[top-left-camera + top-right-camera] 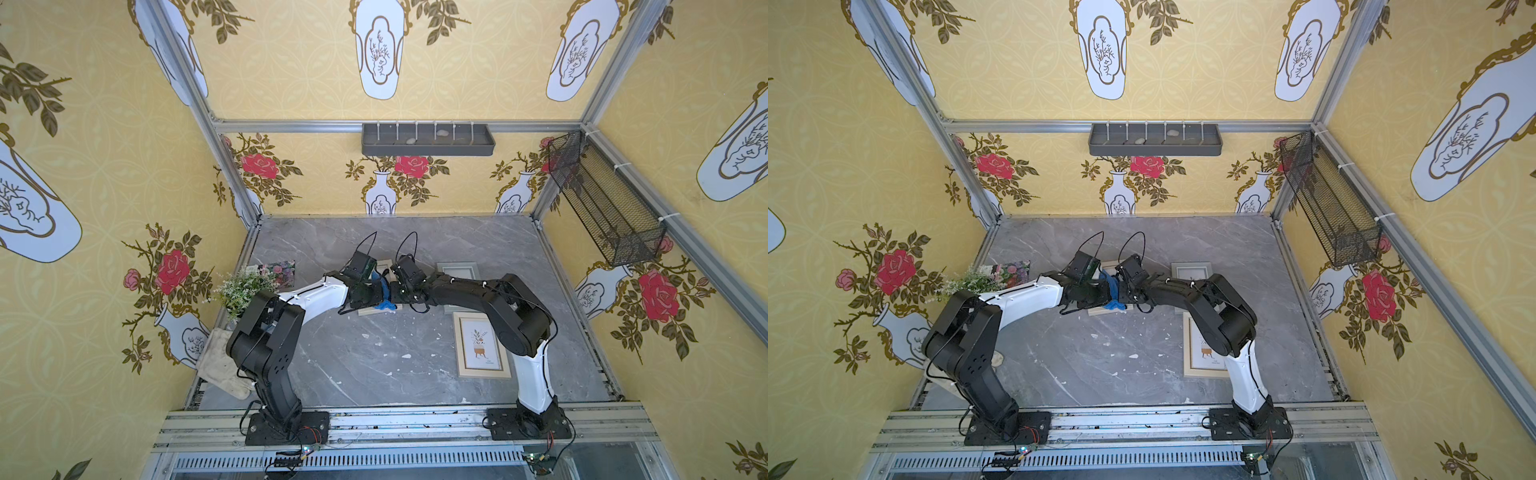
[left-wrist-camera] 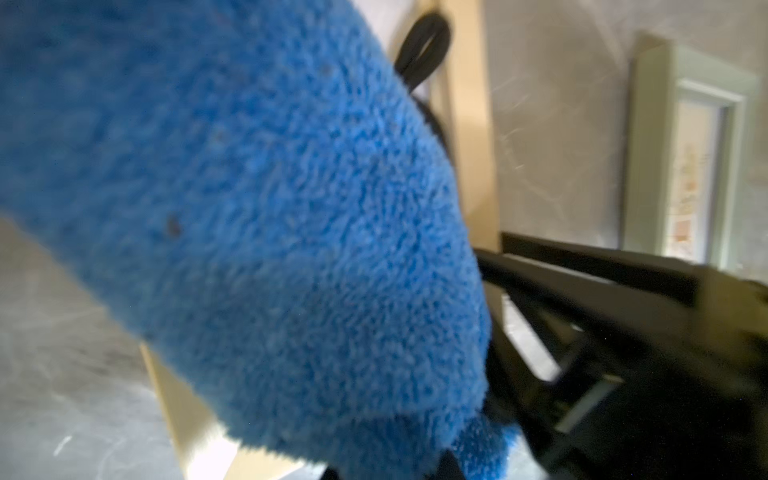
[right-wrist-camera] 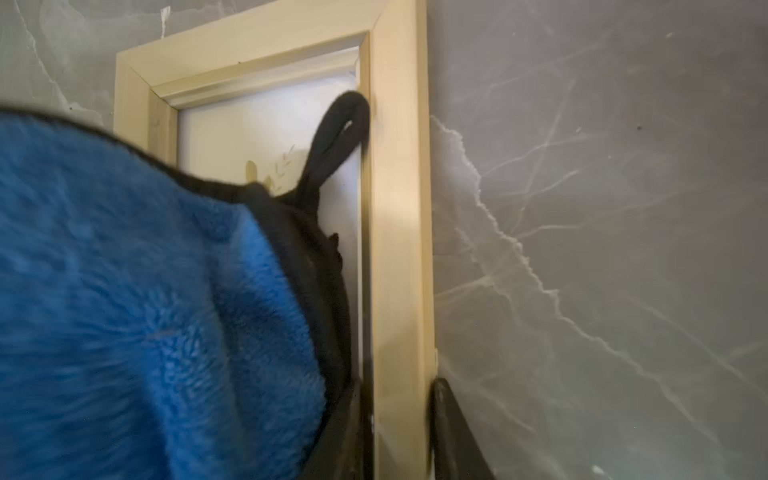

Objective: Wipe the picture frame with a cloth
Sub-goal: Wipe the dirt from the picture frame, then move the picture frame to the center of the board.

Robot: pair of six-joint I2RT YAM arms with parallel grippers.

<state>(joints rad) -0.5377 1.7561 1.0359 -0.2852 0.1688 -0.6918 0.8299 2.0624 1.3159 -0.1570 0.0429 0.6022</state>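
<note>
Grey marble tabletop (image 1: pixel 374 365), enclosed by yellow floral-papered walls (image 1: pixel 311 187). The picture frame (image 3: pixel 399 208) lies flat, its long axis running from the robot's side toward the back wall. One long rail sits clamped between the right gripper's (image 3: pixel 399 419) jaws. The left gripper (image 1: pixel 375 291), clenched on the bunched cloth (image 2: pixel 249 208), holds it over the glass just beside those jaws. The cloth's black loop (image 3: pixel 336 137) points along the rail.

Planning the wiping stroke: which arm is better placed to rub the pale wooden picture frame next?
Left. The left gripper is shut on the plush blue microfibre cloth draped over the pale wooden picture frame; the right gripper clamps that frame's rail, probably steadying it.
</note>
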